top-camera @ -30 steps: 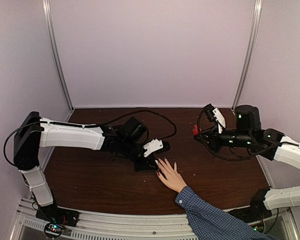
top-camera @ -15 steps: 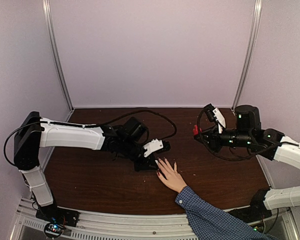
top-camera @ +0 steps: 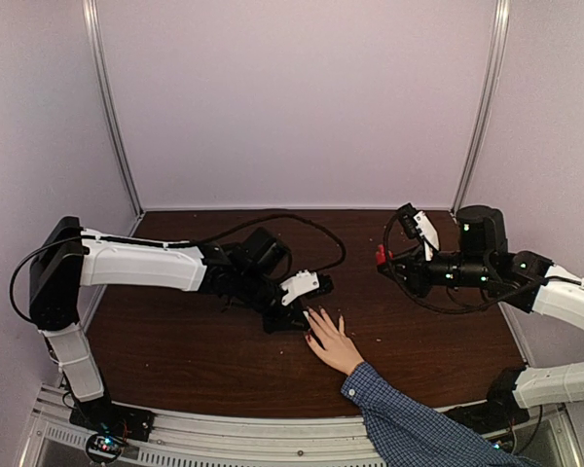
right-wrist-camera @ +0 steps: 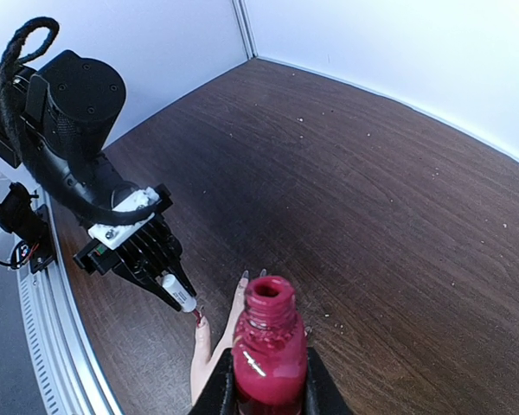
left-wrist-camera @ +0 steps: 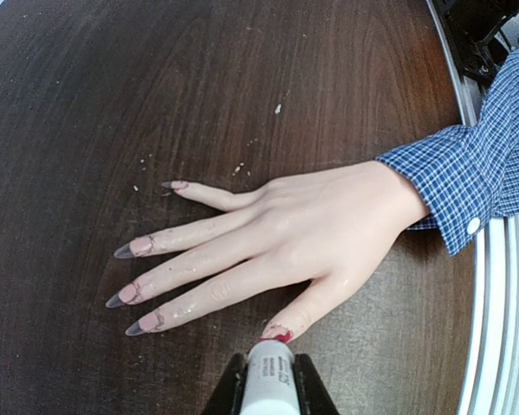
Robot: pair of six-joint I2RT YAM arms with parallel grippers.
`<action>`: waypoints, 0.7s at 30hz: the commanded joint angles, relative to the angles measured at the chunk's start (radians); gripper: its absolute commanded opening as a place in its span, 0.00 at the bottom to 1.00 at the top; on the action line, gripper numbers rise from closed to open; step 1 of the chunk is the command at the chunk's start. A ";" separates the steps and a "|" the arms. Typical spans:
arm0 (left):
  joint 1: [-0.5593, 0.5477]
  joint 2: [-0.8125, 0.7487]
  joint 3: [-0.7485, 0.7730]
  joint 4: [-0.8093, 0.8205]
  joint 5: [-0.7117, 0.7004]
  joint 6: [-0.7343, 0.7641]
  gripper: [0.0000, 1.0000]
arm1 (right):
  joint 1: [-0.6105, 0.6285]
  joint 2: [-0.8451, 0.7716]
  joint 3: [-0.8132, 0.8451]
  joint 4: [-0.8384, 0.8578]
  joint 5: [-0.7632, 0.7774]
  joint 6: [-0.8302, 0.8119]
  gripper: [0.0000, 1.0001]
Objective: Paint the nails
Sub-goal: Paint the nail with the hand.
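The nails (left-wrist-camera: 117, 299) of a light-skinned hand (left-wrist-camera: 303, 233) lie low and left of centre in the left wrist view. The hand rests palm down with fingers spread on a dark wooden table (left-wrist-camera: 242, 78). Four of the nails are long and pointed, grey at the tips and pinkish at the base, with thin red traces near the cuticles. The thumbnail (left-wrist-camera: 278, 334), at the bottom centre of that frame, is glossy red. A blue checked sleeve (left-wrist-camera: 476, 164) covers the wrist at the right edge.

Just below the thumbnail, the left gripper (left-wrist-camera: 268, 385) is clamped on a white-capped applicator (left-wrist-camera: 269, 367). The cap's end sits just beside the thumb tip. In the right wrist view a red brush tip shows at the thumb, at lower left of that frame.

In the overhead view the hand sits just below centre. The left gripper stands just beside it to the left, on the end of a white and black arm that reaches in from the left edge.

Well apart, at right of centre, the right gripper (right-wrist-camera: 268, 393) grips an uncapped red polish bottle (right-wrist-camera: 268, 346). The bottle's open neck fills the bottom centre of the right wrist view.
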 commanded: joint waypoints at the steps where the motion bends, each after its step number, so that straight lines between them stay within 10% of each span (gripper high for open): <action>1: -0.005 0.017 0.028 0.007 -0.004 0.017 0.00 | -0.011 -0.002 -0.004 0.015 -0.006 0.011 0.00; 21: -0.005 0.025 0.032 0.005 -0.006 0.020 0.00 | -0.016 0.006 -0.007 0.023 -0.018 0.013 0.00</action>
